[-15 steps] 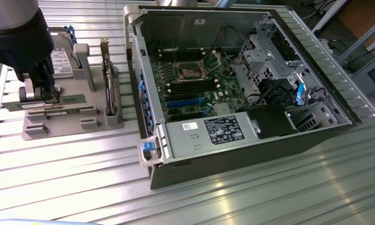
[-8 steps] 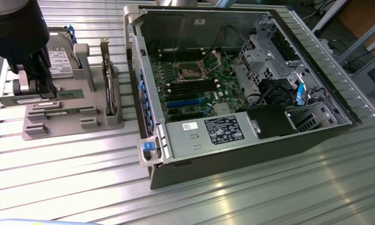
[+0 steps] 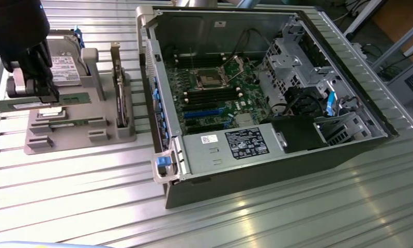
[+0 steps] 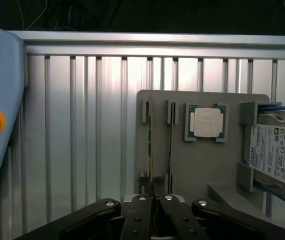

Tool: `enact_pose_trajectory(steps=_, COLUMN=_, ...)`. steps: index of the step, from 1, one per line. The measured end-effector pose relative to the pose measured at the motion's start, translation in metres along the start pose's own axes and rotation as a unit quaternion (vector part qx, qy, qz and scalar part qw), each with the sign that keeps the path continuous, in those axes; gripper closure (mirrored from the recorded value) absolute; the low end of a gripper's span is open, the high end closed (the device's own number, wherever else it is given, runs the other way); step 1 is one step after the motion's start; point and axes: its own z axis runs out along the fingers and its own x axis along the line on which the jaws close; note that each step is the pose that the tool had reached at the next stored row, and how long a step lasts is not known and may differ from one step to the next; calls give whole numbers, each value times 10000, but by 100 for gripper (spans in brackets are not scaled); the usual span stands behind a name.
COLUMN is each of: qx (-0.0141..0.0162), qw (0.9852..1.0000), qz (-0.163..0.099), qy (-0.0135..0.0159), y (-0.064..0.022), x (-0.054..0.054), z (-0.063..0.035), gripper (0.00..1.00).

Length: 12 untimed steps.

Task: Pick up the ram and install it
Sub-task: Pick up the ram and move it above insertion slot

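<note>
The ribbed metal counter (image 3: 296, 222) carries the open computer case (image 3: 261, 181) on the exterior view's right and a grey fixture tray (image 3: 68, 142) on its left. The tray sits well apart from the motherboard's memory slots (image 3: 204, 96). Over the tray, the claw (image 3: 37, 93) is pinched almost shut on the ram (image 3: 74, 98). The green stick lies roughly level just above the tray, with 1 end reaching out past each side of the 2 fingers (image 4: 141, 217). The biggest risk, as I judge it, is the case itself: its raised wall stands between tray and board, and a stick carried too low or too wide could catch that rim. Closer in, the hard drive (image 3: 65, 67) and the upright expansion card (image 3: 120, 90) stand just beside the held stick, so a sideways swing could knock either. The grip is the next worry, since it is only a thin pinch on a thin board, and a bump could twist or slide the stick. The smallest risk, and the least forgiving, is the slot. A tilted or offset stick could meet it crooked and jam or flex rather than seat.
</note>
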Motion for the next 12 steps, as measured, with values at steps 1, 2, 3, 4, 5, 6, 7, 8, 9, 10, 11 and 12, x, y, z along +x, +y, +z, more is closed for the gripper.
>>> enact_pose_trajectory(steps=1, qx=0, qw=10000, qz=0, qy=0, y=1, x=0, z=-21, gripper=88)
enact_pose_trajectory(steps=2, qx=1, qw=10000, qz=0, qy=-1, y=1, x=-1, z=-50, gripper=88)
enact_pose_trajectory(steps=3, qx=0, qw=10000, qz=0, qy=0, y=2, x=-1, z=-88, gripper=88)
enact_pose_trajectory(steps=4, qx=0, qw=10000, qz=0, qy=0, y=4, x=-1, z=-123, gripper=88)
enact_pose_trajectory(steps=5, qx=0, qw=10000, qz=0, qy=0, y=5, x=-2, z=-162, gripper=88)
enact_pose_trajectory(steps=6, qx=0, qw=10000, qz=0, qy=0, y=6, x=-2, z=-196, gripper=88)
enact_pose_trajectory(steps=7, qx=0, qw=10000, qz=0, qy=0, y=7, x=-3, z=-233, gripper=88)
enact_pose_trajectory(steps=8, qx=0, qw=10000, qz=0, qy=0, y=7, x=-3, z=-258, gripper=88)
enact_pose_trajectory(steps=9, qx=0, qw=10000, qz=0, qy=0, y=8, x=-3, z=-277, gripper=88)
enact_pose_trajectory(steps=10, qx=0, qw=10000, qz=0, qy=0, y=9, x=-4, z=-305, gripper=88)
enact_pose_trajectory(steps=11, qx=0, qw=10000, qz=0, qy=0, y=10, x=-4, z=-344, gripper=88)
enact_pose_trajectory(steps=12, qx=0, qw=10000, qz=0, qy=0, y=11, x=-5, z=-378, gripper=88)
